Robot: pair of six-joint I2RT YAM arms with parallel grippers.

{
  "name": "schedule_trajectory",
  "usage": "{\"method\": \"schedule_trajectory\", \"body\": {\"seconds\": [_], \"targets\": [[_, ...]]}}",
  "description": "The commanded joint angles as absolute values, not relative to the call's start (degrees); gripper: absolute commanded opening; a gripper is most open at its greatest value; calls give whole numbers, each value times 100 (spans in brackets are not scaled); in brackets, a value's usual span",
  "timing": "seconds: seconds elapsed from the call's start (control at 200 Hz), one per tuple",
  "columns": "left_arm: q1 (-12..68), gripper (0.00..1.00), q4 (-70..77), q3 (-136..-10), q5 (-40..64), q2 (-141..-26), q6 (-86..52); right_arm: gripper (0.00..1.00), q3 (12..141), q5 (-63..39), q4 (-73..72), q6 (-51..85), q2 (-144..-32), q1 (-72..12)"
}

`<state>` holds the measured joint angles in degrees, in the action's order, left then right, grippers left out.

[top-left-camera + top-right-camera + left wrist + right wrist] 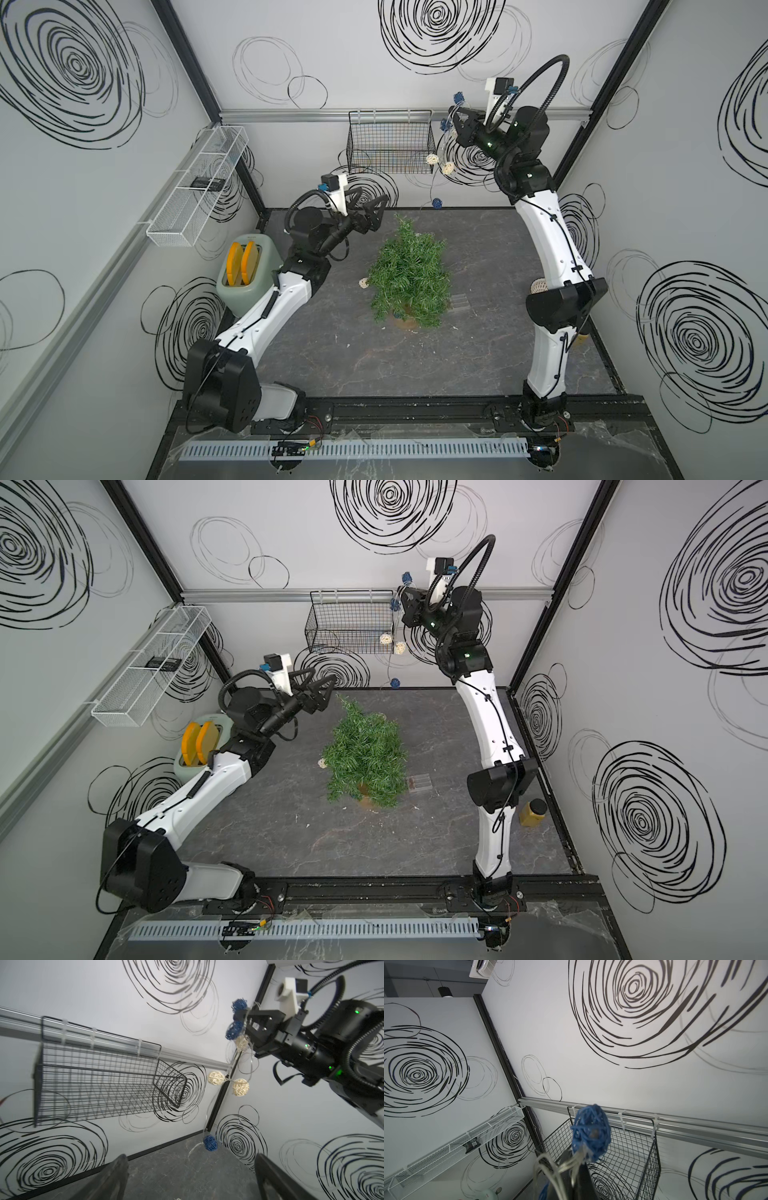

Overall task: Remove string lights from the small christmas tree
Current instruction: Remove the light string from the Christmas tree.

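Note:
The small christmas tree stands mid-table on its tan base. My right gripper is raised high by the back wall, shut on the pale wire of the string lights. In the right wrist view a blue ball sits just past its closed fingers. Blue and cream balls dangle below it, the lowest blue one hanging behind the tree. One cream ball rests against the tree's lower left branches. My left gripper stands open and empty, left of the treetop.
A black wire basket hangs on the back wall beside the right gripper. A white mesh shelf is on the left wall. A green toaster stands behind the left arm, a small clear tray right of the tree, a jar by the right arm.

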<state>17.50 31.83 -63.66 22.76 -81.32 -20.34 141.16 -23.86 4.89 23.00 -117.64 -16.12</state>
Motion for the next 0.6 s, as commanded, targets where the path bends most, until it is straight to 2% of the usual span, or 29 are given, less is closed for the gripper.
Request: {"method": "schedule_trajectory", "body": {"seconds": [0.0, 0.2, 0.595], "targets": [[1846, 97, 3444, -6669, 2660, -8503, -1454, 0, 14419, -2676, 119, 2617, -11873, -1641], [1957, 98, 3415, -6921, 2881, -9130, -1119, 0, 14470, -2942, -45, 2844, -12000, -1652], [2001, 97, 4183, -7562, 3546, -9896, -1670, 0, 14476, -3256, -193, 2980, -12121, -1950]]}}
